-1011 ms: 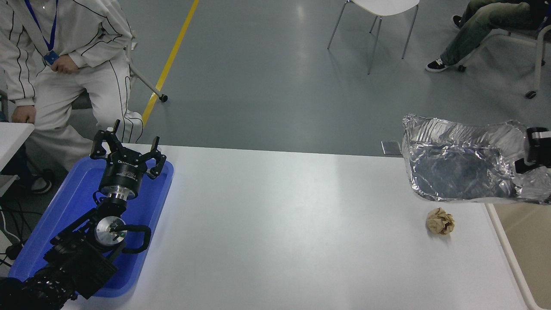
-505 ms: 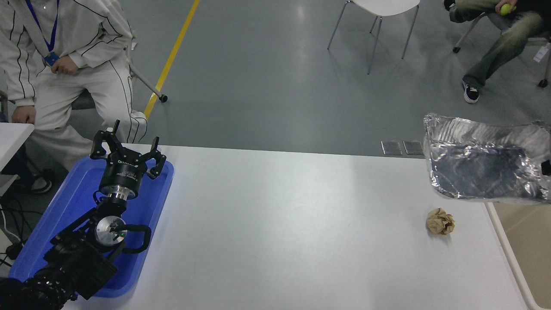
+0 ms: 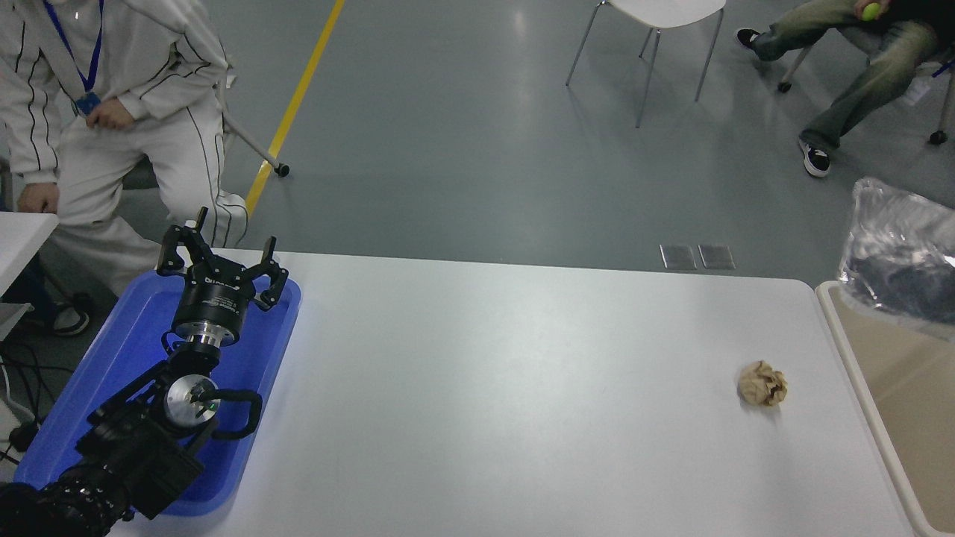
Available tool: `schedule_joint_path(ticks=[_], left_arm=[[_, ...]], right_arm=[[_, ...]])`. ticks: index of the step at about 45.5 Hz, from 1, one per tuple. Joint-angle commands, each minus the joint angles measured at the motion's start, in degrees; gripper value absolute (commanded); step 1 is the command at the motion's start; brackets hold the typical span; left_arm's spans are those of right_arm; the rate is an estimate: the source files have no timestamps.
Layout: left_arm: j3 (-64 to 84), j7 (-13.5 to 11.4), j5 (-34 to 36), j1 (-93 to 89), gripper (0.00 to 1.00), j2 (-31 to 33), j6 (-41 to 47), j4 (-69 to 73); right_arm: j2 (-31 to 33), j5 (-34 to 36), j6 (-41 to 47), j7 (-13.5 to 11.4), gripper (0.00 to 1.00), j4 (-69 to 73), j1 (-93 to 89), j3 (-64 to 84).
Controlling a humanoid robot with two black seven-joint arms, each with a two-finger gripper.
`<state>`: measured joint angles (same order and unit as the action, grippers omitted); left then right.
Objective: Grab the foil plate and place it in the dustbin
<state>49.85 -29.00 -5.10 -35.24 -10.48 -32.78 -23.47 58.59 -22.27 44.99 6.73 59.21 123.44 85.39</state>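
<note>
The crumpled silver foil plate (image 3: 903,257) hangs in the air at the right edge of the picture, over the far end of the beige dustbin (image 3: 910,388), which stands beside the table's right edge. Part of the plate is cut off by the frame. My right gripper is out of view beyond the right edge, so what holds the plate does not show. My left gripper (image 3: 221,257) is open and parked over the blue tray at the lower left.
A small crumpled brown paper ball (image 3: 762,383) lies on the white table (image 3: 485,388) near its right side. A shallow blue tray (image 3: 119,365) sits at the left. A person in white sits at the top left, another at the top right.
The foil plate has moved to the right, off the table and over the dustbin. My right gripper has left the picture. The left arm has not moved.
</note>
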Motion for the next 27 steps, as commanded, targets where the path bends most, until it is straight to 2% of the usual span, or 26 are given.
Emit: schedule_joint_path(ticks=[1,9,13,19,27], left_arm=[[-0.01,0.0,0.0,0.0,1.0,-0.06,0.0,0.01],[-0.01,0.0,0.0,0.0,1.0,0.02,0.0,0.01],[-0.01,0.0,0.0,0.0,1.0,0.02,0.0,0.01],[-0.01,0.0,0.0,0.0,1.0,-0.06,0.0,0.01],[0.08,0.0,0.0,0.0,1.0,0.02,0.0,0.01]], right_arm=[[3.19,5.13,0.01,-0.13,0.0,-11.39,-18.31,-9.27],[3.46,9.17,0.01,-0.22,0.0,-17.72,-32.72,-20.08],[2.85,14.6,-1.74,-0.22,0.0,-23.07,-46.32,-27.45],[1.26,20.15,-3.85,-0.31,0.0,-28.09,-57.07,-34.32],[-2.78,21.04,-9.47,-0.4,0.0,-33.8,-67.27,-43.28]])
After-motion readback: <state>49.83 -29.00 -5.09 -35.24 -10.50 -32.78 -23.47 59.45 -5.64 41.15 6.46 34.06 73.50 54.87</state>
